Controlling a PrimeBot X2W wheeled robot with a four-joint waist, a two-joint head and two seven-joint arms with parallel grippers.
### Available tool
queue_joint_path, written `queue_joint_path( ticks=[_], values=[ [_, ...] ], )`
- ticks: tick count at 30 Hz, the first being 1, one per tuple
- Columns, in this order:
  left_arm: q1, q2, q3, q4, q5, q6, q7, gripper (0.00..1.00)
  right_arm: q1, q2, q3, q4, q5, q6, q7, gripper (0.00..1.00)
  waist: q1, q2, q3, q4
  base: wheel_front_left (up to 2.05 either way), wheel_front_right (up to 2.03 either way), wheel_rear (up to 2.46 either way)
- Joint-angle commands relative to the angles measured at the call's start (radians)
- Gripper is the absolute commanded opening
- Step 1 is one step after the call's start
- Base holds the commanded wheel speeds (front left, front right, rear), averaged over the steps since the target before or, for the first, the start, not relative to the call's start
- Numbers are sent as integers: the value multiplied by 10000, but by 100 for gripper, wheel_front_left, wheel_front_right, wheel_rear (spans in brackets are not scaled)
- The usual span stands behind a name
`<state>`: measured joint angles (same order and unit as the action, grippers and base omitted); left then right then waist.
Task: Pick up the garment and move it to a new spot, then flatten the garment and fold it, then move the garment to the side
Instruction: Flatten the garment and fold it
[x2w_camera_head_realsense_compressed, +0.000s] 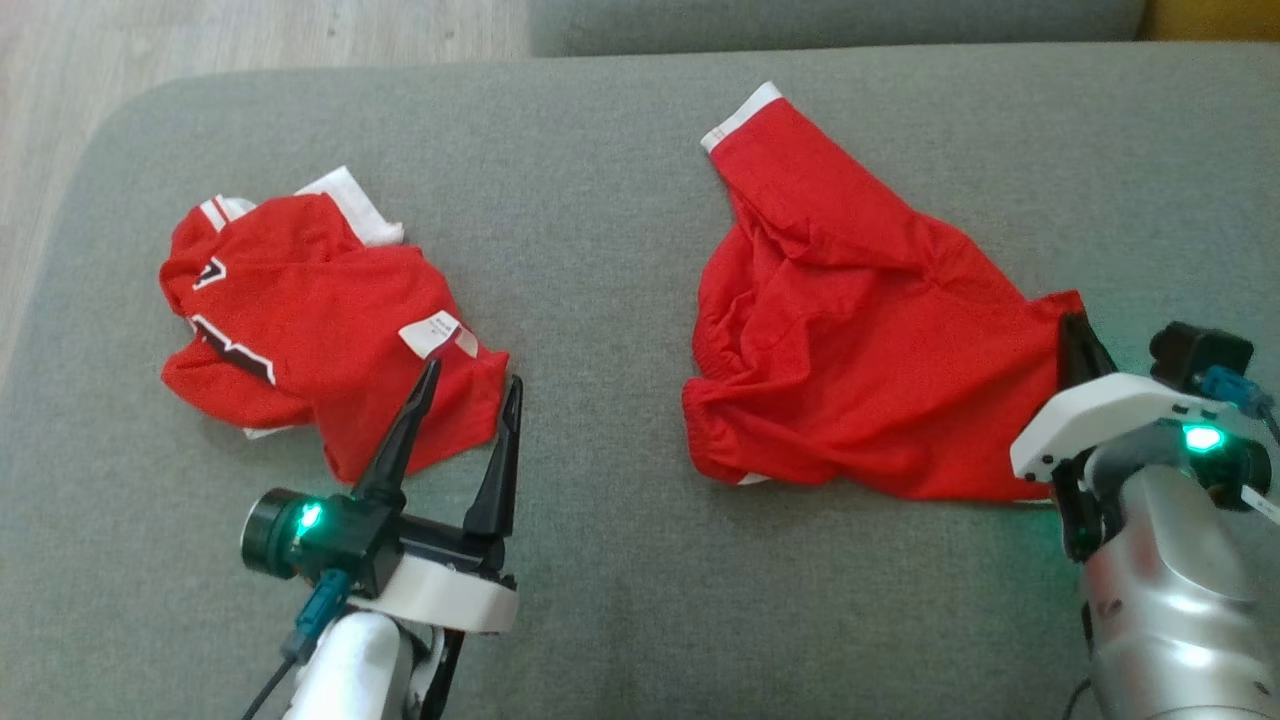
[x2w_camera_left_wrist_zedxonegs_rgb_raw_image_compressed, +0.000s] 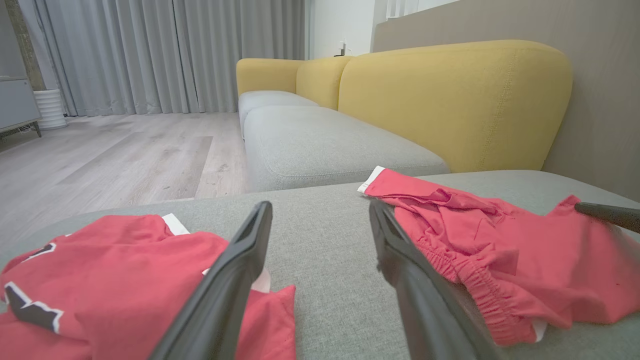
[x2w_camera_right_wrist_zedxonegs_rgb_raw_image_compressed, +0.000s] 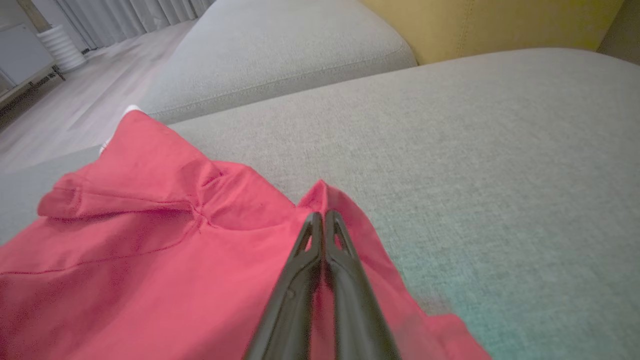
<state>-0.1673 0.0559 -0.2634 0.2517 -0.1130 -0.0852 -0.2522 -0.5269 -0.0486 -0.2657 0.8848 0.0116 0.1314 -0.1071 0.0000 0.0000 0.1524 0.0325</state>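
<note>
The garment (x2w_camera_head_realsense_compressed: 850, 330), a pair of crumpled red shorts with white trim, lies on the right half of the grey cushion (x2w_camera_head_realsense_compressed: 600, 150). My right gripper (x2w_camera_head_realsense_compressed: 1075, 325) is at its right corner, and in the right wrist view that gripper (x2w_camera_right_wrist_zedxonegs_rgb_raw_image_compressed: 324, 217) is shut, with a raised peak of the red cloth (x2w_camera_right_wrist_zedxonegs_rgb_raw_image_compressed: 150, 250) pinched at its tips. My left gripper (x2w_camera_head_realsense_compressed: 474, 374) stands open over the near right edge of a second red garment, a jersey (x2w_camera_head_realsense_compressed: 300, 320). In the left wrist view its fingers (x2w_camera_left_wrist_zedxonegs_rgb_raw_image_compressed: 320, 205) have bare cushion and a corner of the jersey between them, with the shorts (x2w_camera_left_wrist_zedxonegs_rgb_raw_image_compressed: 500, 250) to their right.
The jersey (x2w_camera_left_wrist_zedxonegs_rgb_raw_image_compressed: 100, 280) with black and white lettering lies bunched on the cushion's left half. A band of bare grey cushion separates the two garments. Beyond are another grey seat (x2w_camera_left_wrist_zedxonegs_rgb_raw_image_compressed: 320, 145), yellow backrests (x2w_camera_left_wrist_zedxonegs_rgb_raw_image_compressed: 450, 100) and wooden floor (x2w_camera_left_wrist_zedxonegs_rgb_raw_image_compressed: 125, 155) off the left edge.
</note>
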Motion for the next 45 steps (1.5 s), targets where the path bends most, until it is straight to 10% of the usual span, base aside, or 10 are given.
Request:
queue_joint_path(
  ticks=[1,16,32,33,34,45],
  values=[
    [-286,25,289,-288,111,24,-95,100,-464,-16,300,-375,75,-7,-151,0,0,0,-106,-45,0,0,0],
    [-289,-6,115,-408,102,4,-95,100,-1441,-16,-663,-1367,-476,-7,1997,0,0,0,-128,405,0,0,0],
    [-837,-36,-197,-444,37,-63,-95,100,-3027,-19,-3485,-703,-3619,-7,2611,0,0,0,549,1073,0,0,0],
    [-861,-38,-211,-431,37,-65,-95,100,-3088,-47,-3581,-671,-3876,-7,2479,91,0,0,557,1093,0,0,0],
    [-881,-39,-222,-417,36,-64,-95,100,-3127,-79,-3654,-639,-4138,-7,2342,100,0,0,550,1106,0,0,0],
    [-649,-45,-101,-453,38,54,-95,100,-3078,-23,-2279,673,-3341,-7,-1039,100,0,0,-107,502,0,0,0]
  ],
)
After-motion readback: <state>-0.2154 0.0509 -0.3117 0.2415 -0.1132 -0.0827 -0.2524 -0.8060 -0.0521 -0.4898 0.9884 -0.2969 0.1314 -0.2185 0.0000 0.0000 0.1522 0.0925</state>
